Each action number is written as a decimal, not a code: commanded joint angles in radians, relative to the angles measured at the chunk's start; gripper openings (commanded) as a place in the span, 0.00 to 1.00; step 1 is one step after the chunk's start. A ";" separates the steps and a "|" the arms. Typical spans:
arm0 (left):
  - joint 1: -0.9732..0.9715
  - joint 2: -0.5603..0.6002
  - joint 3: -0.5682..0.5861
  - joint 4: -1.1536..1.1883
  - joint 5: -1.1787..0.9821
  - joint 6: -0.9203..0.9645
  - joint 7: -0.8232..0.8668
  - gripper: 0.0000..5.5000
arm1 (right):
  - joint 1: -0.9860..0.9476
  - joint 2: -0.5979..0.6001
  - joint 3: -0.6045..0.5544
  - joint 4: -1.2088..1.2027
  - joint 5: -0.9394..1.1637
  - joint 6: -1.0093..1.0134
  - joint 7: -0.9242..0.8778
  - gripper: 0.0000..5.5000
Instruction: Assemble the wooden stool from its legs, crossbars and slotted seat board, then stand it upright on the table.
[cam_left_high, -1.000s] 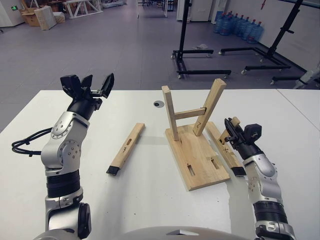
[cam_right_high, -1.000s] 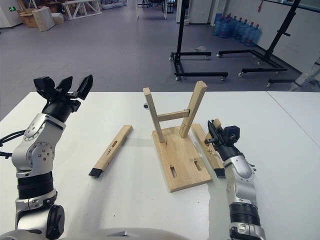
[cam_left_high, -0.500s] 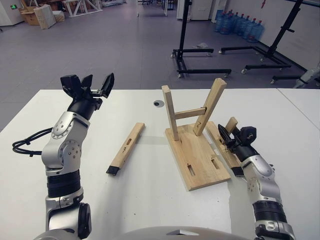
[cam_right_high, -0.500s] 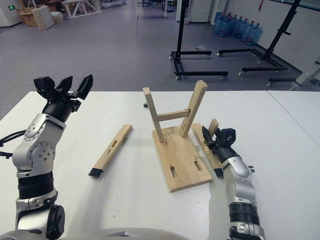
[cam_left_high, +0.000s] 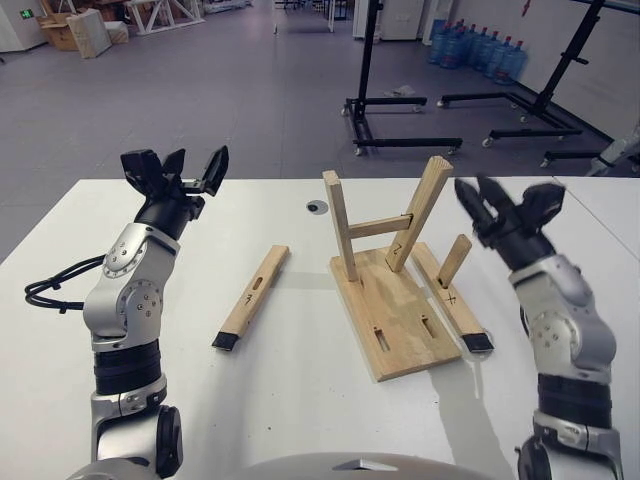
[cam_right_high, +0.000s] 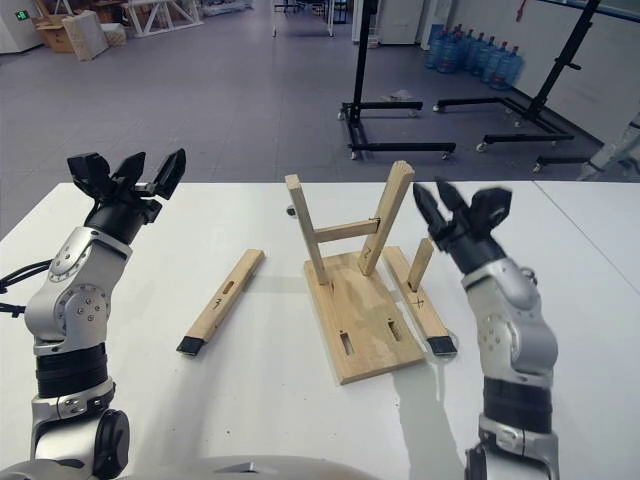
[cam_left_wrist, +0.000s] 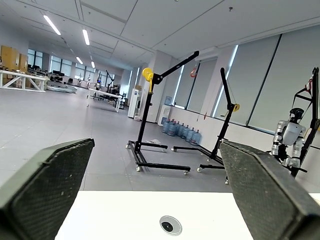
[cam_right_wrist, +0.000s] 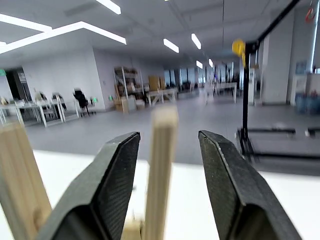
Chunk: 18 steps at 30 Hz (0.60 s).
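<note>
The slotted seat board (cam_left_high: 395, 312) lies flat on the white table (cam_left_high: 300, 400). Two legs (cam_left_high: 340, 225) (cam_left_high: 420, 212) stand in it, joined by a crossbar (cam_left_high: 380, 227). A third leg (cam_left_high: 455, 300) lies along the board's right edge with a short crossbar (cam_left_high: 455, 260) standing up from it. The fourth leg (cam_left_high: 255, 292) lies loose to the left. My right gripper (cam_left_high: 472, 188) hangs open in the air, right of the standing legs and above the short crossbar (cam_right_wrist: 162, 165). My left gripper (cam_left_high: 197, 160) is raised over the table's far left, open and holding nothing.
A round hole (cam_left_high: 317, 208) sits in the table behind the stool parts. A black cable (cam_left_high: 50, 285) loops at the left edge. Black stands (cam_left_high: 400, 110) are on the floor beyond the table.
My right gripper has opened and risen from the leg lying beside the board, moving up and back. The short crossbar stays standing in that leg. The left arm has not moved.
</note>
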<state>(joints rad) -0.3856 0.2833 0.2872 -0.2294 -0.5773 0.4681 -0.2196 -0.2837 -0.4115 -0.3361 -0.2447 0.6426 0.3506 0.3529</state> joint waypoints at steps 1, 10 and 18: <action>-0.003 0.008 -0.004 0.006 0.012 0.001 0.000 0.83 | -0.175 0.010 -0.091 -0.085 0.108 0.144 -0.255 0.39; 0.000 0.010 -0.008 0.004 0.010 0.014 -0.001 0.83 | -0.271 0.190 0.067 -0.228 -0.180 0.382 -0.891 0.39; -0.006 0.007 -0.014 0.017 0.012 0.006 -0.001 0.83 | -0.216 0.243 0.095 -0.135 -0.321 0.335 -0.852 0.39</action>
<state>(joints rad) -0.3860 0.2870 0.2769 -0.2236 -0.5775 0.4699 -0.2250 -0.5003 -0.1779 -0.2179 -0.4025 0.3408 0.7017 -0.5132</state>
